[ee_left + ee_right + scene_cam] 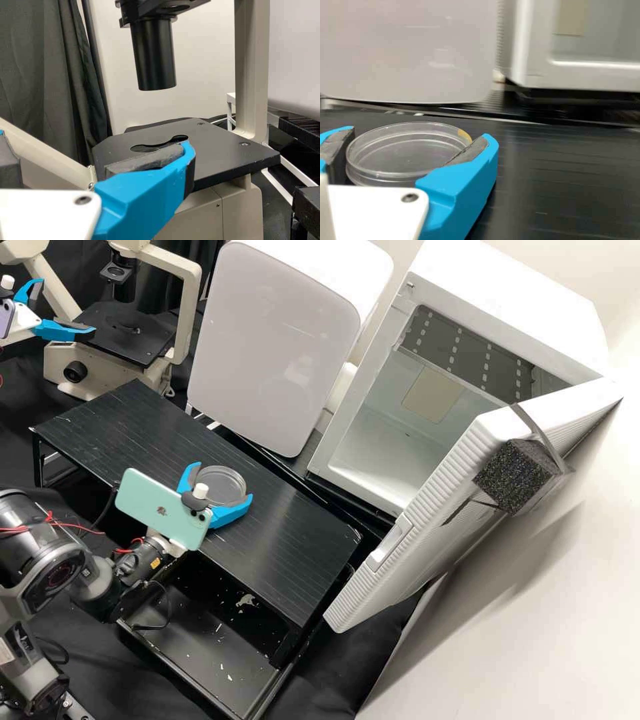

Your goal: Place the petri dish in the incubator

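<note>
From over here I can see the right pincer (223,481) at the bench (287,540), its two blue fingers closed around the petri dish (221,490), one on each side. The clear dish sits upright between them, with a small yellowish mark (464,135) on its rim, a little short of the tip of the nearer finger. Whether its underside touches the bench, I can't tell. A pale green phone (157,507) is mounted just behind that pincer.

Beyond its tips, well apart from the dish, stands the white incubator (373,470), its ribbed door (427,507) swung wide open and a black foam block (513,477) strapped to it. A second white box (273,340), with a smooth, rounded front, also faces the pincer from past the bench.

The left pincer (67,307) is well away from the right one, at the microscope (127,380). It's open, its fingers spread wide with nothing between them, and the flat black stage (220,150) lies just past its tips.
</note>
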